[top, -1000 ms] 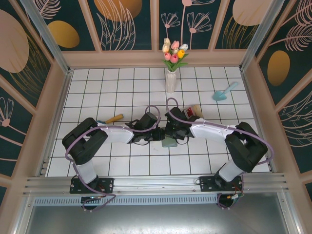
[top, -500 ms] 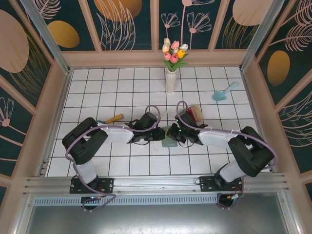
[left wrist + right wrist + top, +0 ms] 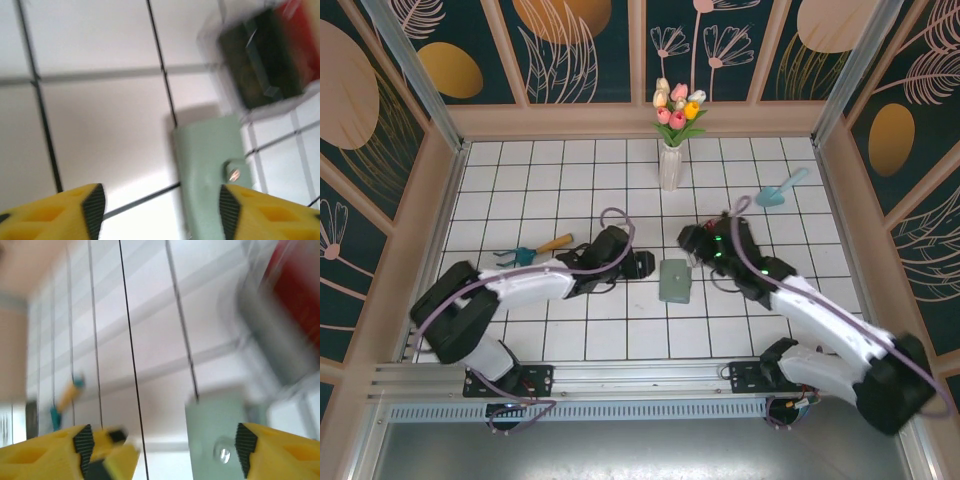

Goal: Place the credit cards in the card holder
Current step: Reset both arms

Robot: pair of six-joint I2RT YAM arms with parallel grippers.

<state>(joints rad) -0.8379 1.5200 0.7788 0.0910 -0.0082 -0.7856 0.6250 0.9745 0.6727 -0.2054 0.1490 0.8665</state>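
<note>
Top view, nearest first: two arm bases at the near edge of the white tiled table (image 3: 570,330), both arms reaching inward. The flat grey-green closed card holder (image 3: 674,281) lies on the tiles between the two grippers, touching neither.

The left gripper (image 3: 161,205) sits left of the holder. Its wrist view shows the yellow fingers (image 3: 87,212) spread wide with nothing in them, only tile and part of the holder showing between. This view also shows a small metal snap (image 3: 233,175) on the holder, too small to make out from above. Just beyond the holder is the clear plastic box (image 3: 260,60) with the credit cards (image 3: 295,45) standing inside, dark and red faces visible. The picture is too blurred to count the cards. From above, the right arm lies over that spot.

The right gripper (image 3: 164,442) is just past the holder's far right corner. Its wrist view shows the fingers wide apart and empty, with the holder low right and a red and grey smear at upper right, too blurred to name.

The top view adds, farther out, a teal-headed hand rake with a wooden handle (image 3: 535,250) at left, a teal plastic scoop (image 3: 780,188) at far right, and a white vase of tulips (image 3: 671,160) at the back.

Counts: 2 grippers, 1 holder, 1 box, 1 rake, 1 scoop, 1 vase.
</note>
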